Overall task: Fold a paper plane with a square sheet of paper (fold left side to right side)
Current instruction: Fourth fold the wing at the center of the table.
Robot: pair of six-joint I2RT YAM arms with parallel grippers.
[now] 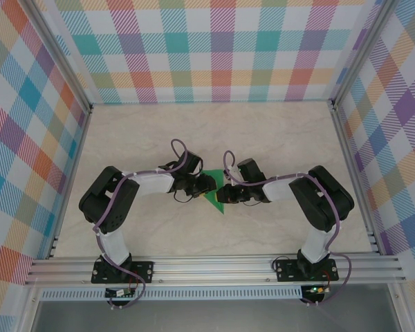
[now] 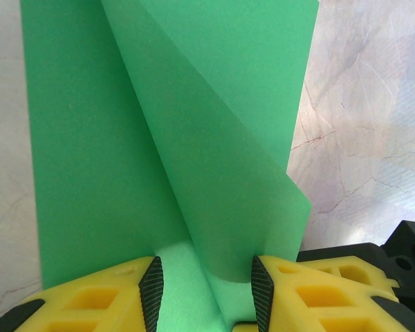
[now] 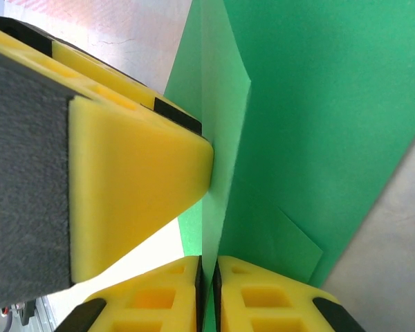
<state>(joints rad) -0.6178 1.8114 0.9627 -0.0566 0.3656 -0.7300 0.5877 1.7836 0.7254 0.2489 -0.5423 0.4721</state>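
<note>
While half-folded, paper (image 3: 318, 104) in right claw (image 3: 209, 266).

- The whole table (image 1: 214, 131) is seen from the top external camera, which is set high behind the arm bases (image 1: 121, 268) and tilted down toward the plaid back wall (image 1: 214, 48).
- The folded green paper (image 2: 124, 173) is viewed at very close range from the left wrist.
- The same paper is viewed equally closely from the right wrist; it is shared by all three views.
</note>
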